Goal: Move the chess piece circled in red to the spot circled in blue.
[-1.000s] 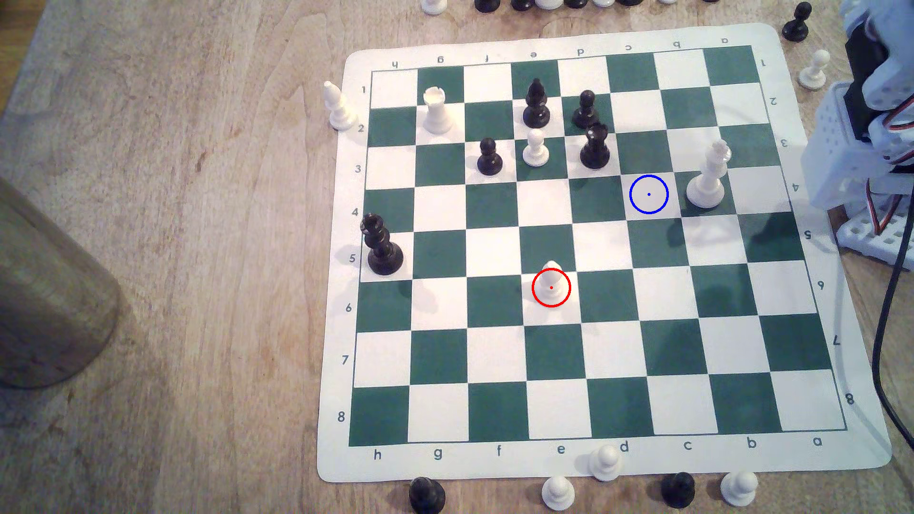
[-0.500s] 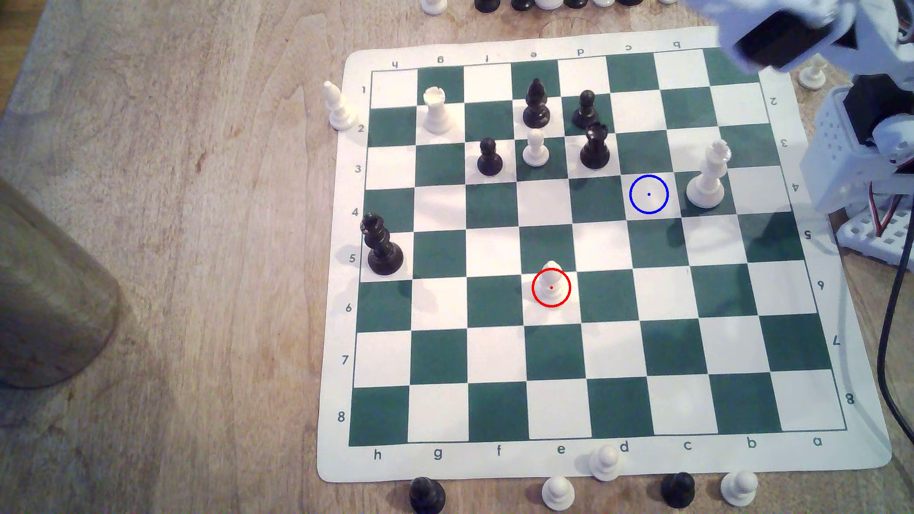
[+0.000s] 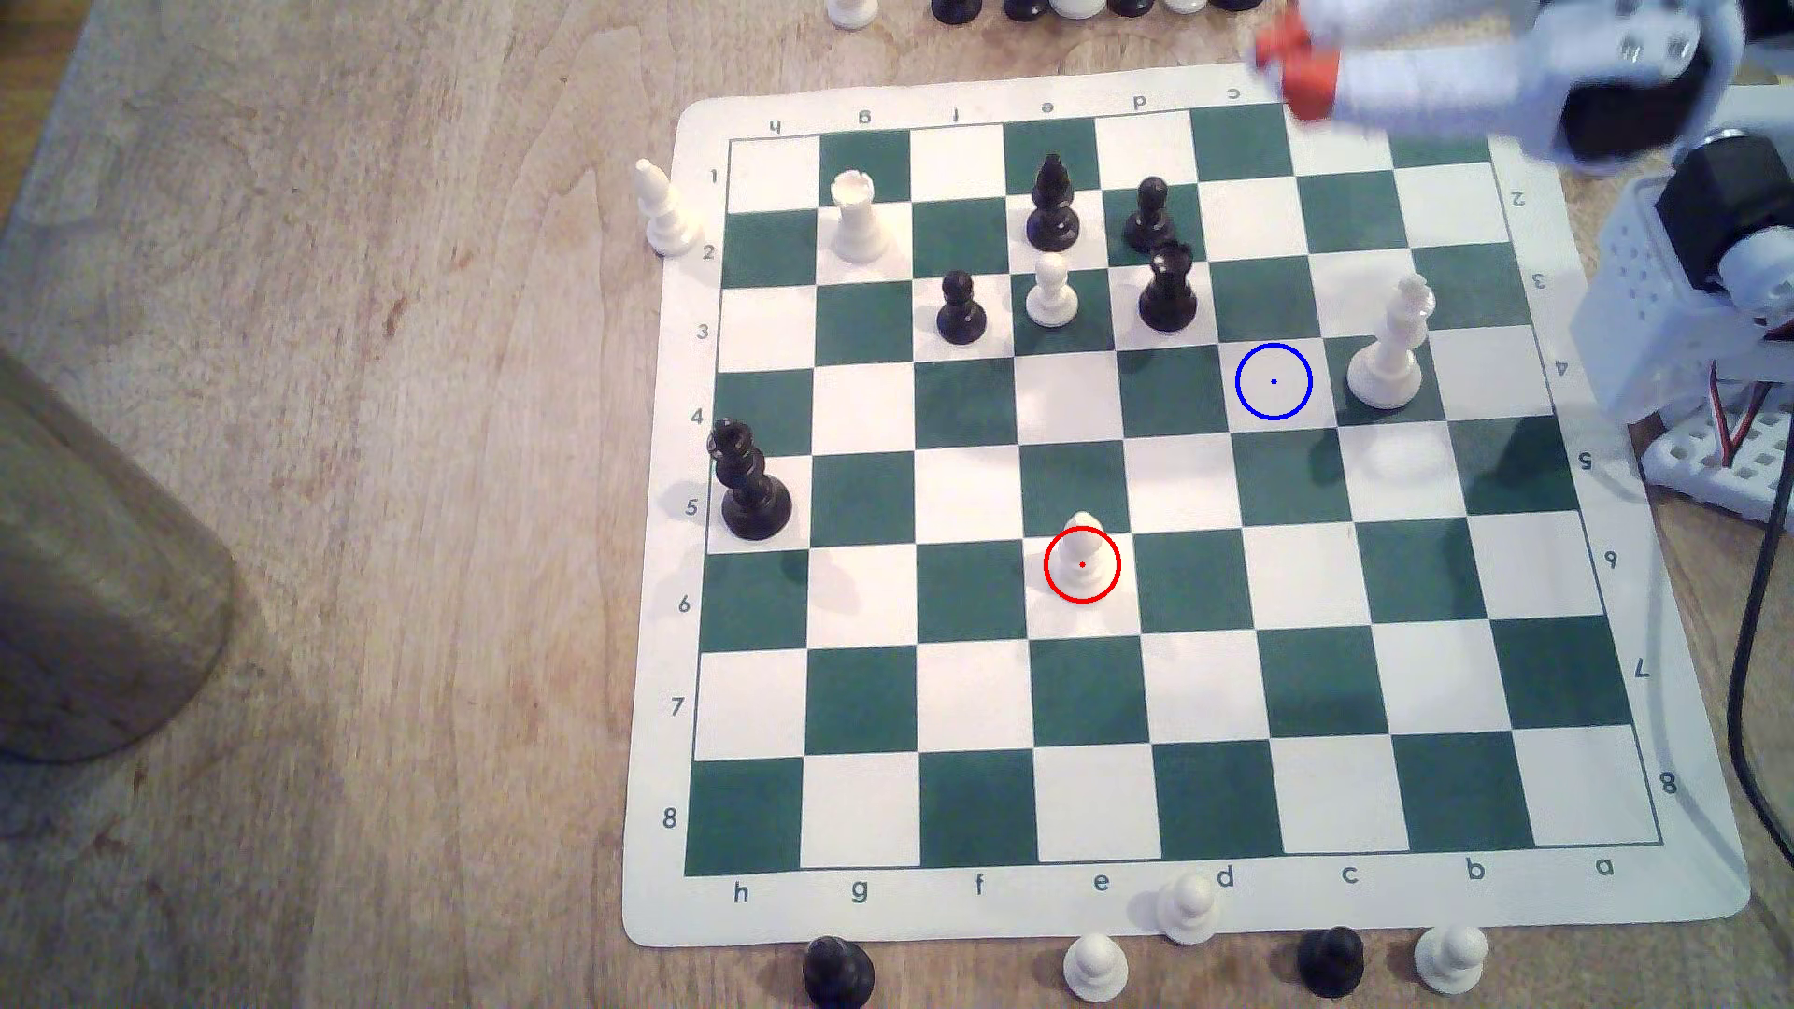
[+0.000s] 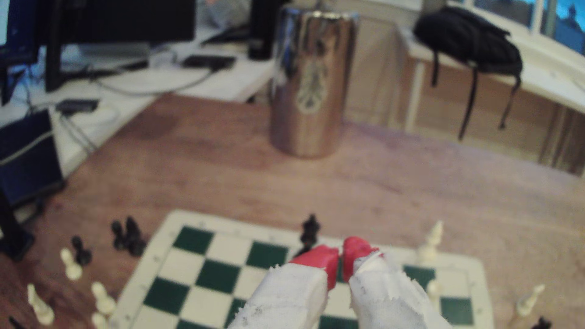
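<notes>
Exterior view puts my gripper [image 3: 1296,68] up over the far edge of the chessboard [image 3: 1165,912], near the c and b file labels at the top of that picture, blurred and well above the squares. Its red-tipped fingers [image 3: 1306,82] point toward the exterior view's left. From the wrist view the two red fingertips [image 4: 319,257] sit almost together with only a thin slit between them, and nothing is caught there — my gripper [image 4: 340,259] is practically closed and empty.

The white bishop [image 3: 1081,548] stands upright inside the red ring, on the white square where the e file meets rank 6, with no neighbour on the squares around it. The blue-ringed spot [image 3: 1274,381] is a bare white square on rank 4, up and toward the exterior view's right of the bishop. Just beside it, on the green square toward that view's right, stands the tall white king [image 3: 1390,340] — close, but not on the ring. A black rook [image 3: 1167,286] stands diagonally up and to the left of the spot.

My fingers are well apart from both the bishop and the spot. A shiny metal tumbler [image 4: 311,82] stands on the wooden table [image 3: 340,485] beyond the board.
</notes>
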Controlling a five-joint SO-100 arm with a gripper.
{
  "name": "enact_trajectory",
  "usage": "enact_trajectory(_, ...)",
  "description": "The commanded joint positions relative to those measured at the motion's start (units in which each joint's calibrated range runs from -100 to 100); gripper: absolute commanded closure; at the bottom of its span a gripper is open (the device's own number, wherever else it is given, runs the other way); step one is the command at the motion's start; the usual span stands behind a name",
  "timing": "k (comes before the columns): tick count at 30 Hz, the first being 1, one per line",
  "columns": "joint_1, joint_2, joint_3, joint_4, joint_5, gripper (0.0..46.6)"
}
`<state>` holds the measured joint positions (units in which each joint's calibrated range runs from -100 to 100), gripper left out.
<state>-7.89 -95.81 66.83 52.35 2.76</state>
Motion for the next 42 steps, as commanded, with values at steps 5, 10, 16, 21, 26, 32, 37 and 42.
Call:
enact_trajectory(5,-9.20,4.21,-2.92,7.60,-0.10,40.1)
enact_trajectory(10,-11.47,9.05,2.34,4.41,-0.15,34.1)
enact_trajectory(16,-11.47,19.75,6.24,-0.92,-0.05,30.1)
enact_trajectory(21,-10.84,24.76,6.51,-3.95,0.10,28.7)
enact_trajectory(26,-8.57,29.85,8.24,-11.81,-0.20,28.5)
enact_trajectory(32,-7.87,36.98,10.50,-19.75,-0.68,30.7)
enact_trajectory(37,-6.54,45.56,9.60,-25.49,-1.12,31.4)
enact_trajectory(42,-7.24,52.43,8.14,-28.52,-1.66,30.8)
